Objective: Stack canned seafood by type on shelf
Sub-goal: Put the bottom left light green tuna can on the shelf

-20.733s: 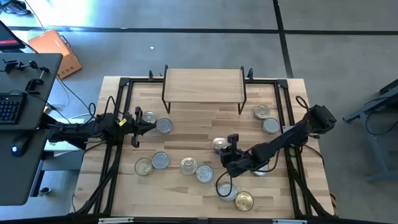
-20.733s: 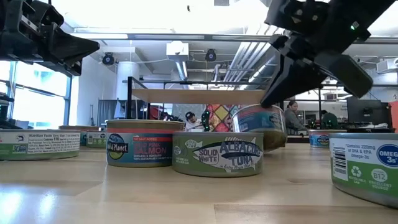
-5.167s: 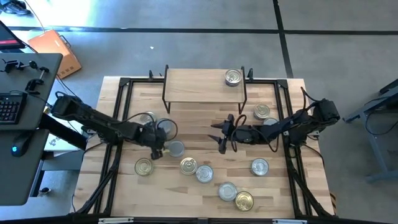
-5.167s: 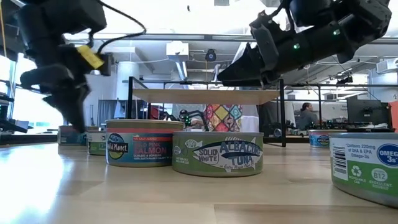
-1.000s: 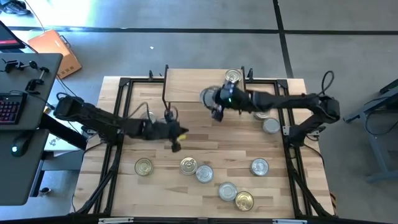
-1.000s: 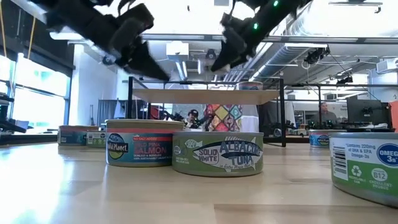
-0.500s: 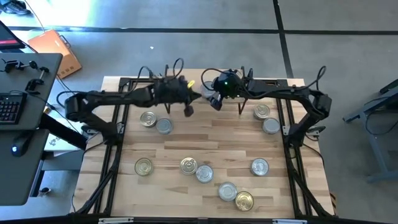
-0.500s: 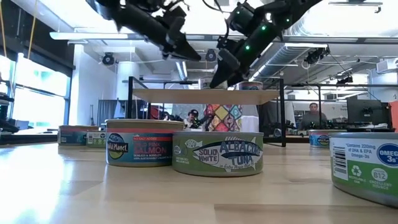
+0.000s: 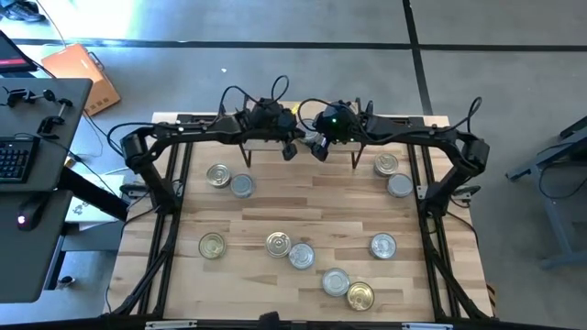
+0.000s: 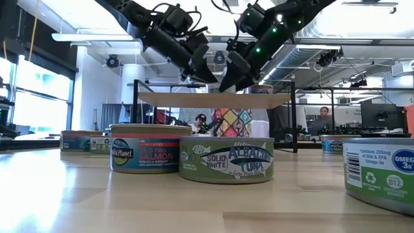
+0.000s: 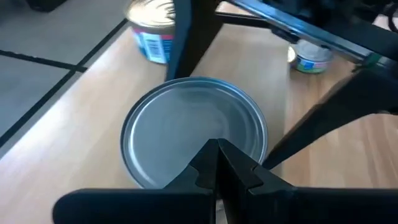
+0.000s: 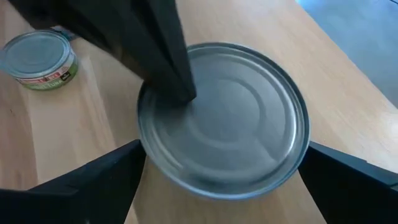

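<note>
Light-wood shelf [image 9: 266, 115] on black legs stands at the table's far edge. A silver-lidded tin [image 12: 222, 118] lies flat on its board, a second tin [image 12: 38, 60] with a blue-and-pink label farther along it. In front of the shelf, tins lie flat on the tabletop: two near its left leg [image 9: 218, 175], two beside its right leg [image 9: 386, 165], six more well apart toward the near edge, including a gold-lidded one [image 9: 359, 295].

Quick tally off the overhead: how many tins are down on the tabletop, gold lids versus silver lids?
Gold-lidded tins: 5
Silver-lidded tins: 5
Total on the tabletop: 10
Not counted: tins up on the shelf, which the arms mostly hide from above.
</note>
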{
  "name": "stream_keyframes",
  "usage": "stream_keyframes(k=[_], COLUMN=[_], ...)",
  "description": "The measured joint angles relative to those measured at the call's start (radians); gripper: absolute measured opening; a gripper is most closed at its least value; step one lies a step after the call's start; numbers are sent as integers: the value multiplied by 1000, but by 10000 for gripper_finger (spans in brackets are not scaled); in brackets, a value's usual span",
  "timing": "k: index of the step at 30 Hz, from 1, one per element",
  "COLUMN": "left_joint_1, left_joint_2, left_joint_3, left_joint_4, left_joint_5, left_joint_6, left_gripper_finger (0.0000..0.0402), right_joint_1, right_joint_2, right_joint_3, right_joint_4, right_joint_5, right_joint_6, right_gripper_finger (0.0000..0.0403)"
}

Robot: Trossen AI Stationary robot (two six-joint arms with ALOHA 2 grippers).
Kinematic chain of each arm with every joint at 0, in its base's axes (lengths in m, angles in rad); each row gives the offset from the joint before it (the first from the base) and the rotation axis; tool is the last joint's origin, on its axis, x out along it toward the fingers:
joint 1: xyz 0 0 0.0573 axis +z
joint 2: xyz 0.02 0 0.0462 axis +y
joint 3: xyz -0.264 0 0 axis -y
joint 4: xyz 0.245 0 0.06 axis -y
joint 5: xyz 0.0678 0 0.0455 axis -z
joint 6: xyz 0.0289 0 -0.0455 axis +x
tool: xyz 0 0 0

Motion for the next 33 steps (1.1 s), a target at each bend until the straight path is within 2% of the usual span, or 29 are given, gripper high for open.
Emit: stream_keyframes(k=[5,10,13,15,19,23,33], left_joint_1=[17,22,22,22,27,45,104], left_joint_2=[4,9,-13,-45,-69,-47,31], left_joint_3=[0,-4,-8,-5,-4,-5,-5], left_joint_4=[0,64,78,88,90,156,180], left_joint_5=[-11,-23,-31,-48,-64,62,70], left_joint_6=[0,0,3,14,27,103,57], left_gripper_finger=[0,0,0,0,0,0,0], right_joint_1=[1,3,14,29,62,84,24], right_joint_2=[-41,-114,-133,-134,-122,-107,-50], right_joint_3=[0,0,0,1,-1,-2,-3], right_joint_4=[-57,-86,-88,-94,-134,-132,-111], right_joint_5=[16,116,125,83,-70,-52,-46], right_joint_6=[5,79,79,43,-85,-97,-68], right_gripper_finger=[398,399,399,399,396,381,308])
